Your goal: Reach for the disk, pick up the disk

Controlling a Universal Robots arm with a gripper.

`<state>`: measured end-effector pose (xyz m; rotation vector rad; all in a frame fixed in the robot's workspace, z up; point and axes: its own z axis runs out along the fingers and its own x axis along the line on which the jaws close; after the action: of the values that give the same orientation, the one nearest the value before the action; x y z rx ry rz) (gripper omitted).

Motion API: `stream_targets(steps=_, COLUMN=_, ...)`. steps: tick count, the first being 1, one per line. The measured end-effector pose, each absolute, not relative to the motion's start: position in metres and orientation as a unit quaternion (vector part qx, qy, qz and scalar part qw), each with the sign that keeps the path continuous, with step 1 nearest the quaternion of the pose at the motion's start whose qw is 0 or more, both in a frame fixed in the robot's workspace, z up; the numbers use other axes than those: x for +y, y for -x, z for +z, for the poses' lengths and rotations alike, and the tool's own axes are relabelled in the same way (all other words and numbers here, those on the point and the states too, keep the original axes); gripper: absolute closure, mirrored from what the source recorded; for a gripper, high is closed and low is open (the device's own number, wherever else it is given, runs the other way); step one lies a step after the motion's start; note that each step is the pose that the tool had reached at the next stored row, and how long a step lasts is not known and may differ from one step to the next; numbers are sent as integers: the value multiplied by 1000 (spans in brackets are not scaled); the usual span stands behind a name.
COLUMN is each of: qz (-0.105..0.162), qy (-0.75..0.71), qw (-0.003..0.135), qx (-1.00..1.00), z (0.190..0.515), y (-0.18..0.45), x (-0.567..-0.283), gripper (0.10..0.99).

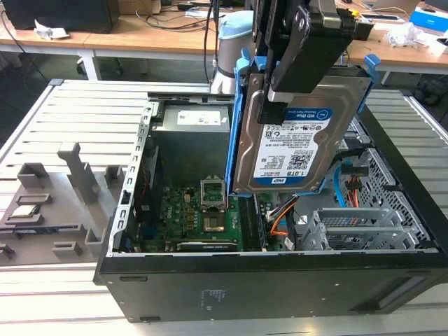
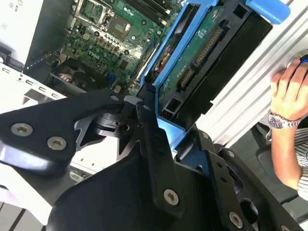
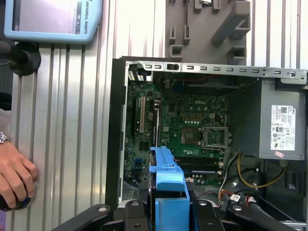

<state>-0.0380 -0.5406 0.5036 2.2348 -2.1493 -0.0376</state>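
Disk: the disk hangs upright in the air above the open computer case, clear of its floor, label side facing the exterior view.
Place: it sits over the middle of the case, toward the exterior view's right of the green circuit board and well apart from the grey power box at the far side.
Gripper: the black gripper is clamped on the disk's top edge; in the second wrist view its fingers press on the blue frame.
Rails: blue plastic rails run down the sides; in the first wrist view one blue rail stands between the jaws.
Handling: I judge it stiff, dense and fairly heavy for its size, with smooth metal faces that could slip.
Fragility: likely shock-sensitive; the bare board and connector side should not be squeezed.
Hold: best taken on the plastic rails or metal edges, as it is here.
Cables: orange and blue cables lie just below the disk.
Bystander: a person's hand rests on the slatted table beside the case.
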Motion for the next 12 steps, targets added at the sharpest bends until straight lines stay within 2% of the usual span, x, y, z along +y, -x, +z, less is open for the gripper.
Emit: stream_targets(steps=12, qz=-12, qy=-721, qw=20, qx=-693, z=504, y=38, x=-568, gripper=718)
